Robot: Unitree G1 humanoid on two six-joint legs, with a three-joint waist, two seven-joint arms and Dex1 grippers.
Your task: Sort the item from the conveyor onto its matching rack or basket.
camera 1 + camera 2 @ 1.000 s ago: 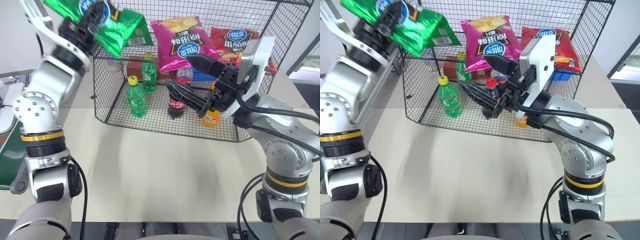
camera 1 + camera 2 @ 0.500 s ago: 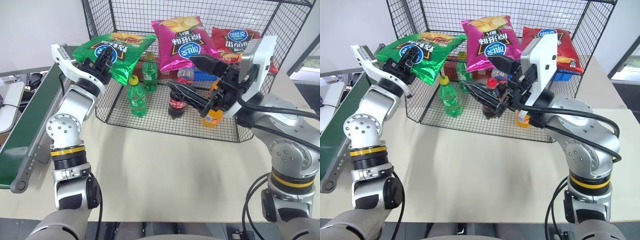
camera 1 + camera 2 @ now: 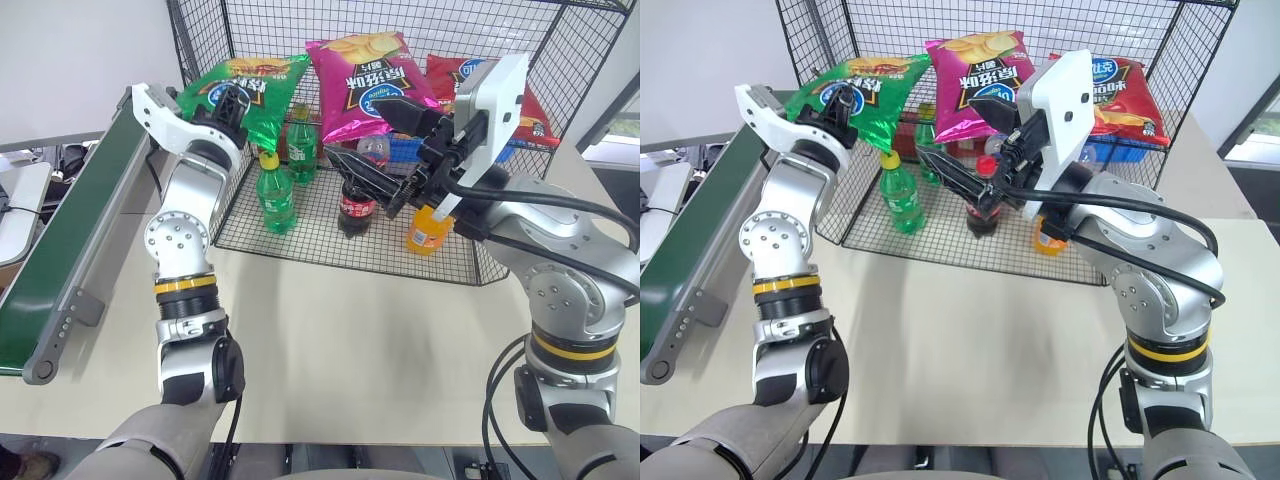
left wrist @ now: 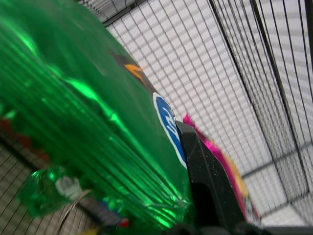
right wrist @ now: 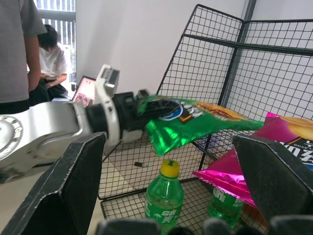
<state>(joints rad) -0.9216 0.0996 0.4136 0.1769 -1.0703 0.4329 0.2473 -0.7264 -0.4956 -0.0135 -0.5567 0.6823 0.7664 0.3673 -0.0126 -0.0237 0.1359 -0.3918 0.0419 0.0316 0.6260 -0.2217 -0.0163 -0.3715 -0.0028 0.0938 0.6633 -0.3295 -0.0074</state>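
Observation:
My left gripper (image 3: 232, 100) is shut on the item, a shiny green crisp bag (image 3: 250, 80) with a round blue logo. It holds the bag at the left end of the black wire rack (image 3: 320, 228), level with the upper shelf. The bag's far end reaches over that shelf beside a magenta bag (image 3: 365, 70); whether it rests there I cannot tell. In the left wrist view one black finger (image 4: 205, 176) presses on the green bag (image 4: 88, 122). My right gripper (image 3: 352, 128) hangs open and empty before the rack's middle. The dark green conveyor (image 3: 70, 230) runs along the left.
A red bag (image 3: 545, 105) lies on the upper shelf at the right. Two green bottles (image 3: 275, 195), a cola bottle (image 3: 357, 205) and an orange bottle (image 3: 428, 225) stand on the lower floor. People (image 5: 29, 49) stand behind the left arm in the right wrist view.
My left arm has brought the green bag down and to the right, from high at the left to the rack's upper shelf, rolling the wrist. The right gripper has stayed open, nearly still.

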